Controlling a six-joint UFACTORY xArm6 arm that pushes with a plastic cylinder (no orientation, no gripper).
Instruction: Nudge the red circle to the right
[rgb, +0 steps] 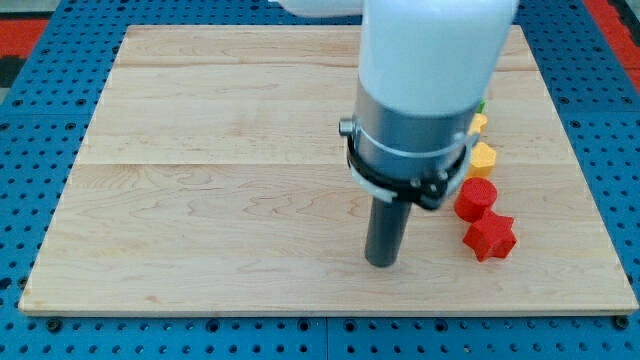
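Note:
The red circle (476, 198) lies on the wooden board (220, 200) at the view's right. A red star-shaped block (490, 238) touches it just below. My tip (381, 262) rests on the board to the left of both red blocks, a clear gap away from them and slightly lower than the circle. Two yellow blocks, one (482, 158) just above the circle and one (478, 123) further up, are partly hidden by the arm. A sliver of a green block (482, 104) shows above them.
The arm's wide white and grey body (425, 90) hides the board's upper right middle. The board's right edge (585, 190) lies close to the blocks. A blue pegboard (40, 150) surrounds the board.

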